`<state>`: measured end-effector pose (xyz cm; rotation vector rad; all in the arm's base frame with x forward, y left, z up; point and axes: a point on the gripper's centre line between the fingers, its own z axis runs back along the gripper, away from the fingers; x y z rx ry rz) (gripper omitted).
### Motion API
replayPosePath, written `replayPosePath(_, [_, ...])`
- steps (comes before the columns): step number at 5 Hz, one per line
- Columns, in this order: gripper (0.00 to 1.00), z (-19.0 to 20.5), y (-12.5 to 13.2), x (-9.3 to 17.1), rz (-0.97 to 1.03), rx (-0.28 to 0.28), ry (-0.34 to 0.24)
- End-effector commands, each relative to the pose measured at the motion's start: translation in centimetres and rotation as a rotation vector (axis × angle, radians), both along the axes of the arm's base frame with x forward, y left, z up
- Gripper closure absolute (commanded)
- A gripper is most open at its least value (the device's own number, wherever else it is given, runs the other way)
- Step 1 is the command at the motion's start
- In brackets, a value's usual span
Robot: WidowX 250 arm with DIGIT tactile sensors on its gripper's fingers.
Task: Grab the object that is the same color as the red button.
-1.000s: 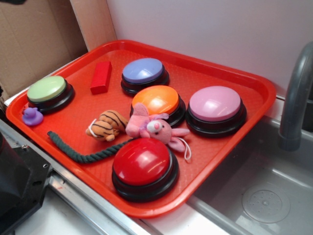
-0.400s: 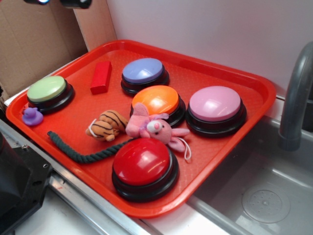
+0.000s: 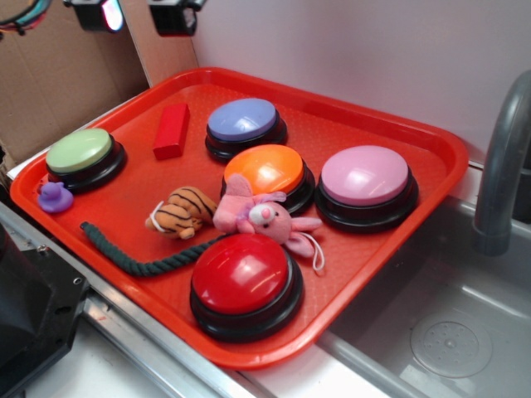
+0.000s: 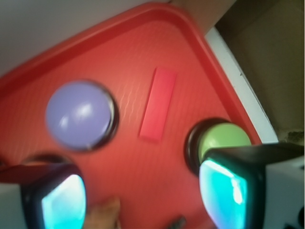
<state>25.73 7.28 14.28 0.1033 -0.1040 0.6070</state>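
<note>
The exterior view looks down obliquely from the front over the whole red-orange plastic tray (image 3: 431,178). The wrist view looks down closer, sharing its far-left corner (image 4: 190,28).

The gripper (image 3: 137,15) was cut off by the top edge of the exterior view, so only its two finger ends were seen, spread apart. In the wrist view the whole picture was blurred. There the fingers (image 4: 228,191) were cropped by the bottom edge. The green button (image 4: 224,139) was partly hidden behind the right-hand finger, and a dark button base (image 4: 45,160) was mostly hidden behind the left-hand finger. Below the jaws, a tan shape (image 4: 106,212) and a small dark object (image 4: 177,222) were cut off and could not be identified.
</note>
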Motion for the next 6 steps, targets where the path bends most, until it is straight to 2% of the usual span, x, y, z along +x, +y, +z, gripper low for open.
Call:
replayPosePath(1, [0.00, -2.5, 5.2, 2.0, 0.274, 0.063, -0.055])
replayPosePath(2, [0.00, -4.2, 6.9, 2.1, 0.336, 0.087, -0.066])
replayPosePath(3, [0.00, -6.7, 8.0, 2.5, 0.297, 0.016, -0.056])
replayPosePath(4, [0.00, -8.2, 8.2, 2.4, 0.273, 0.045, -0.041])
replayPosePath(6, [0.00, -10.7, 7.4, 2.1, 0.274, 0.004, -0.030])
